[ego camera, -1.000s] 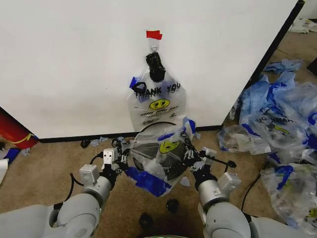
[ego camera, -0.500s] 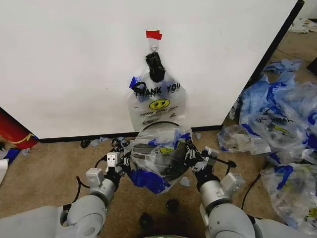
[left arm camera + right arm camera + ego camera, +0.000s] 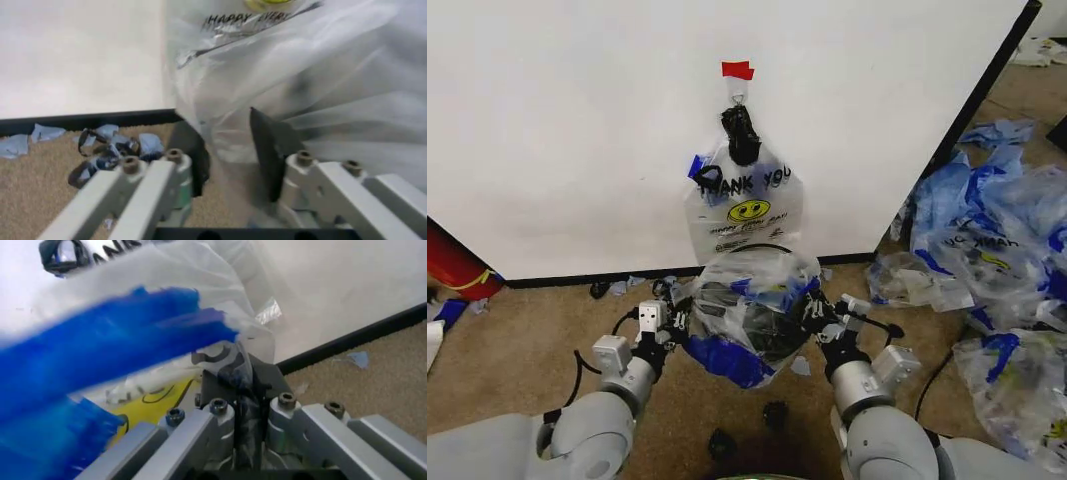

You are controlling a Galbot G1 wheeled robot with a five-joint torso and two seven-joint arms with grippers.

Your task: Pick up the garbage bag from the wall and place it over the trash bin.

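Crumpled, the garbage bag [image 3: 749, 310] drapes the trash bin [image 3: 767, 335], right jaws pinching it, left jaws parted around it.

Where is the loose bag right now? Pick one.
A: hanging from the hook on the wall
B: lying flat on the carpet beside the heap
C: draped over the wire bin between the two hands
C: the garbage bag lies over the trash bin, with the left hand and right hand at its sides.
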